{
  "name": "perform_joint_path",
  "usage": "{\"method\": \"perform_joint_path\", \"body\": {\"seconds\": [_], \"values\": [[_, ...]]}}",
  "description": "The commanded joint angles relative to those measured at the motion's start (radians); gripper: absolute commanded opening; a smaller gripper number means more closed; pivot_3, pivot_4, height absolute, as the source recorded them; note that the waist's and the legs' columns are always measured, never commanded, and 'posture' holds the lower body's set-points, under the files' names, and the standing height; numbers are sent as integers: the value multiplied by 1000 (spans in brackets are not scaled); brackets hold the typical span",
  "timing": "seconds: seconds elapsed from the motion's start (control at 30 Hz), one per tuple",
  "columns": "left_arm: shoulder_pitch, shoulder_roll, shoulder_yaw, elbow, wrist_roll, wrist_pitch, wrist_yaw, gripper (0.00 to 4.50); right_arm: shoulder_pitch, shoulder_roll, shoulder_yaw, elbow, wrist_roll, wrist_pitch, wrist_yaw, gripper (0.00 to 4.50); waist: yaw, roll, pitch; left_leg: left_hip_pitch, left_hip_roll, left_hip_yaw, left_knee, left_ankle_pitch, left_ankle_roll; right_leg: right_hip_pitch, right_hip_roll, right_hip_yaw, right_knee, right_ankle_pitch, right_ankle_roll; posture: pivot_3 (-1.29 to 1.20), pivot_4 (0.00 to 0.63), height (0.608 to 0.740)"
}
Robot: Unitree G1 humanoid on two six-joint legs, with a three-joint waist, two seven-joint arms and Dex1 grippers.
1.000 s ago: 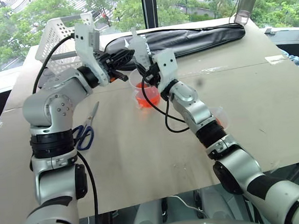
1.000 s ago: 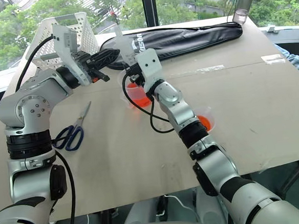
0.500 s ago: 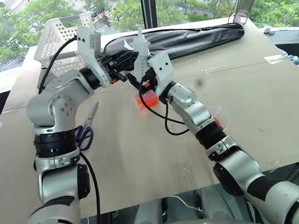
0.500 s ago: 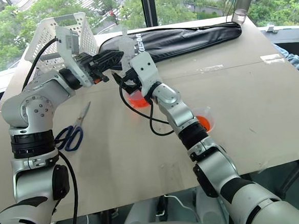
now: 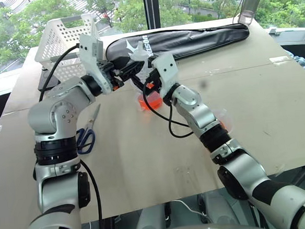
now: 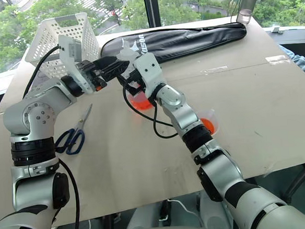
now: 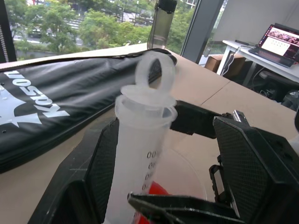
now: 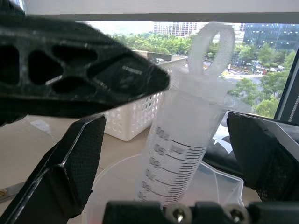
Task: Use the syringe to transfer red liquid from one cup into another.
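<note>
Syringe: I see the syringe [image 8: 180,140] standing near upright with its tip down in the spouted beaker [image 5: 147,101], ring-topped plunger [image 7: 154,70] up and pushed in, barrel looking empty above the red.

Long axis: close to vertical, leaning a little; that is the line any grip has to close across.

Right jaws: the right gripper [image 8: 180,154] has its fingers [image 8: 70,168] spread as wide as I have seen them, one on each side of the barrel with clear gaps; I read it as holding nothing.

Left jaws: the left gripper [image 7: 161,182] comes in level from the basket side, fingers [image 7: 247,163] parted around the barrel below the flange; I cannot tell if either pad touches.

Nearer arm: both straddle the syringe; the left looks closer in on the barrel, so I judge it the one to take hold.

Red liquid: the red liquid [image 5: 150,103] sits low in the beaker, and some also shows in the smaller cup [image 6: 209,123], well apart beside the right forearm.

Worktop: the worktop [image 5: 277,95] also carries scissors [image 6: 73,136], a white basket [image 5: 63,39] and a black bag [image 5: 189,38].

Next move, my judgement: close across the barrel squarely, or the loose syringe tips against the beaker rim.
</note>
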Motion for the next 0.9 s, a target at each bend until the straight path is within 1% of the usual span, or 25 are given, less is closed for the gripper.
{"method": "perform_joint_path", "body": {"seconds": [0.03, 0.07, 0.1, 0.13, 0.17, 0.2, 0.3, 0.37, 0.4, 0.43, 0.5, 0.53, 0.57, 0.6, 0.63, 0.67, 0.7, 0.73, 0.9], "values": [[-5, 14, 16, -56, -6, -16, -14, 3239, -44, 71, -11, -17, 3, -22, 5, 4500, 0, 0, 0, 0, 0, 0, 0, 0, 0, 0, 0, 0, 0, 0, 0, 0, 150, 724], [-2, 14, 17, -59, -6, -18, -16, 3239, -44, 73, -13, -17, 5, -22, 6, 4500, 0, 0, 0, 0, 0, 0, 0, 0, 0, 0, 0, 0, 0, 0, 0, 0, 150, 724], [-1, 13, 17, -60, -7, -18, -18, 3285, -45, 73, -14, -17, 8, -21, 8, 3992, 0, 0, 0, 0, 0, 0, 0, 0, 0, 0, 0, 0, 0, 0, 0, 0, 150, 724], [0, 13, 17, -60, -6, -19, -19, 3285, -45, 73, -15, -17, 10, -20, 10, 3804, 0, 0, 0, 0, 0, 0, 0, 0, 0, 0, 0, 0, 0, 0, 0, 0, 150, 724], [1, 12, 19, -61, -8, -19, -20, 3285, -46, 74, -16, -18, 12, -17, 12, 3320, 0, 0, 0, 0, 0, 0, 0, 0, 0, 0, 0, 0, 0, 0, 0, 0, 150, 724], [2, 11, 21, -62, -9, -18, -21, 3285, -46, 74, -18, -19, 14, -14, 14, 2956, 0, 0, 0, 0, 0, 0, 0, 0, 0, 0, 0, 0, 0, 0, 0, 0, 150, 724], [0, 10, 21, -58, -6, -19, -24, 3285, -50, 73, -23, -15, 18, 1, 16, 1638, 0, 0, 0, 0, 0, 0, 0, 0, 0, 0, 0, 0, 0, 0, 0, 0, 150, 724], [1, 11, 21, -56, -4, -19, -24, 3285, -52, 72, -24, -14, 15, 16, 18, 580, 0, 0, 0, 0, 0, 0, 0, 0, 0, 0, 0, 0, 0, 0, 0, 0, 150, 724], [2, 10, 19, -54, -3, -20, -25, 3285, -55, 70, -26, -12, 17, 31, 24, 349, 0, 0, 0, 0, 0, 0, 0, 0, 0, 0, 0, 0, 0, 0, 0, 0, 150, 724], [3, 9, 18, -54, -3, -19, -26, 3285, -58, 69, -27, -11, 19, 45, 28, 536, 0, 0, 0, 0, 0, 0, 0, 0, 0, 0, 0, 0, 0, 0, 0, 0, 150, 724], [6, 10, 17, -55, -3, -19, -28, 3285, -61, 66, -29, -13, 19, 63, 34, 1333, 0, 0, 0, 0, 0, 0, 0, 0, 0, 0, 0, 0, 0, 0, 0, 0, 150, 724], [7, 10, 18, -55, -3, -19, -28, 3285, -61, 66, -30, -18, 21, 71, 38, 1785, 0, 0, 0, 0, 0, 0, 0, 0, 0, 0, 0, 0, 0, 0, 0, 0, 150, 724], [9, 12, 19, -54, -3, -20, -30, 3285, -62, 65, -30, -23, 22, 77, 41, 2346, 0, 0, 0, 0, 0, 0, 0, 0, 0, 0, 0, 0, 0, 0, 0, 0, 150, 724], [11, 13, 20, -53, -3, -20, -31, 3285, -61, 64, -31, -28, 22, 83, 43, 2749, 0, 0, 0, 0, 0, 0, 0, 0, 0, 0, 0, 0, 0, 0, 0, 0, 150, 724], [13, 14, 22, -53, -3, -21, -32, 3285, -61, 62, -30, -33, 20, 87, 42, 3381, 0, 0, 0, 0, 0, 0, 0, 0, 0, 0, 0, 0, 0, 0, 0, 0, 150, 724], [16, 14, 22, -54, -3, -21, -33, 3285, -61, 60, -28, -38, 14, 90, 39, 3585, 0, 0, 0, 0, 0, 0, 0, 0, 0, 0, 0, 0, 0, 0, 0, 0, 150, 724], [18, 14, 23, -54, -3, -21, -33, 3285, -62, 59, -27, -42, 10, 95, 36, 4247, 0, 0, 0, 0, 0, 0, 0, 0, 0, 0, 0, 0, 0, 0, 0, 0, 150, 724], [20, 14, 23, -54, -3, -21, -33, 3285, -64, 58, -27, -44, 7, 100, 33, 4472, 0, 0, 0, 0, 0, 0, 0, 0, 0, 0, 0, 0, 0, 0, 0, 0, 150, 724], [26, 13, 25, -58, -6, -23, -34, 3285, -85, 57, -37, -36, 3, 138, 15, 4472, 0, 0, 0, 0, 0, 0, 0, 0, 0, 0, 0, 0, 0, 0, 0, 0, 150, 724]]}}
